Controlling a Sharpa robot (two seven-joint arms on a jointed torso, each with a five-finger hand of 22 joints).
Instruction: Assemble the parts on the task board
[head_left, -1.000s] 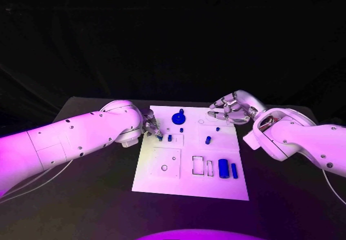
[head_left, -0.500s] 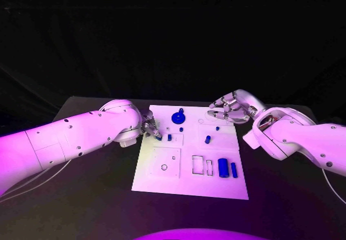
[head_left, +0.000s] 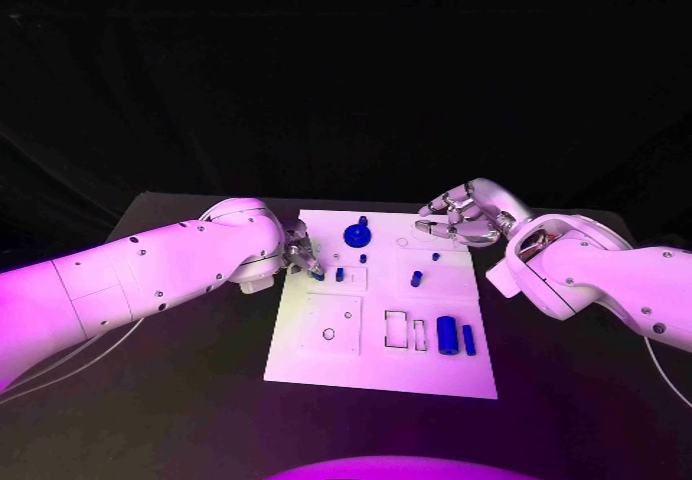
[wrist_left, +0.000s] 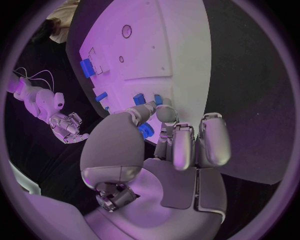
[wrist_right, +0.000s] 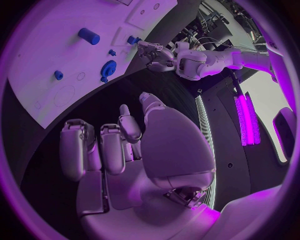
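The white task board lies in the middle of the table. My left hand is at its left edge, and between thumb and a finger it pinches a small blue part. Two short blue pegs stand on the board just past the fingertips. My right hand hovers over the board's far right corner with its fingers curled in and nothing in them. A round blue part sits near the far edge. A blue peg stands mid-board. A blue cylinder and a thin blue bar lie at the near right.
Rectangular recesses and a square plate with a hole mark the board's near half. Bare black table surrounds the board on both sides and in front. In the left wrist view my right hand appears beyond the board.
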